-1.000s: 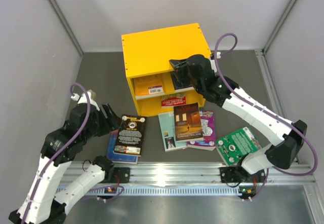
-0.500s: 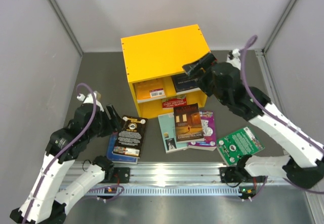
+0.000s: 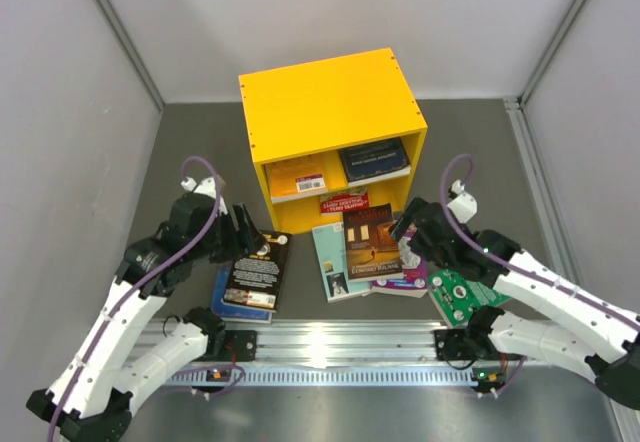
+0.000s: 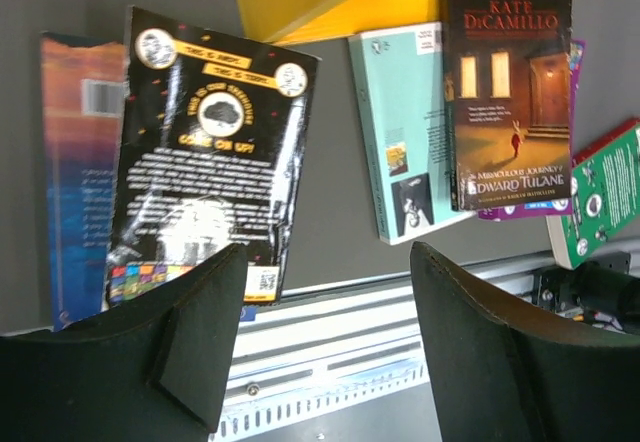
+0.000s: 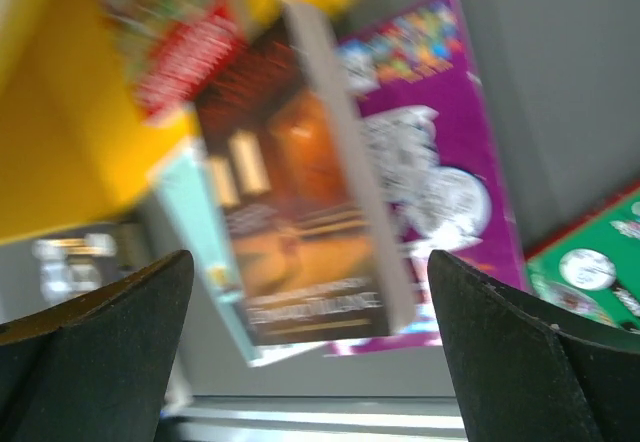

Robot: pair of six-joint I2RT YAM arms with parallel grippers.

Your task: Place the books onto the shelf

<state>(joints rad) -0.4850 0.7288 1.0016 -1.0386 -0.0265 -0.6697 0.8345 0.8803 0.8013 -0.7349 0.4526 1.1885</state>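
We keep our left hand (image 4: 328,262) released and empty, well above the surface (image 4: 330,192), with its fingers spread. The black book (image 4: 205,152) lies just ahead of its left finger, resting on top of the blue book (image 3: 222,302). Being uppermost, it is the one we can lift without disturbing what lies beneath.

Our right hand (image 5: 310,262) is released wide too, with nothing between its fingers. Straight ahead of it the dark brown book (image 4: 505,92) lies across the teal book (image 4: 400,112) and the purple book (image 5: 440,172), so we judge it the natural next pick on that side. The green book (image 3: 470,287) lies close beside the right finger.

Beyond both hands stands the shelf (image 3: 330,102). An orange book (image 3: 295,177) and a dark blue book (image 3: 373,159) lie flat in its upper compartment. A red-and-white book (image 3: 343,202) lies inside the lower one. We reckon the task about a third done, as six books are not yet shelved.
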